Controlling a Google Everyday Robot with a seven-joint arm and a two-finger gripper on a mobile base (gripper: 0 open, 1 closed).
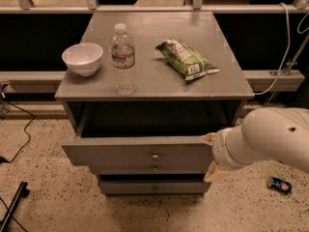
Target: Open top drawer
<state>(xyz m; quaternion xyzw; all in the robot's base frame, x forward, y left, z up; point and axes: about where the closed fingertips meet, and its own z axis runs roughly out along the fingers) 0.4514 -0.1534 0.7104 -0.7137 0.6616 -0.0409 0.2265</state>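
The top drawer (120,153) is the widest grey drawer, with a small brass knob (155,156) at its centre. It stands pulled out from the grey cabinet (159,88), and a dark gap shows behind its front. My gripper (211,155) is at the right end of the drawer front. One tan fingertip (208,138) sits at the front's top corner and the other is below its lower edge. The fingers are spread apart. My white arm (270,134) reaches in from the right and hides the wrist.
Two narrower grey drawers (154,185) sit below. On the cabinet top stand a white bowl (82,58), a water bottle (123,59) and a green snack bag (187,58). A blue can (279,184) lies on the speckled floor at the right. Cables run at the left.
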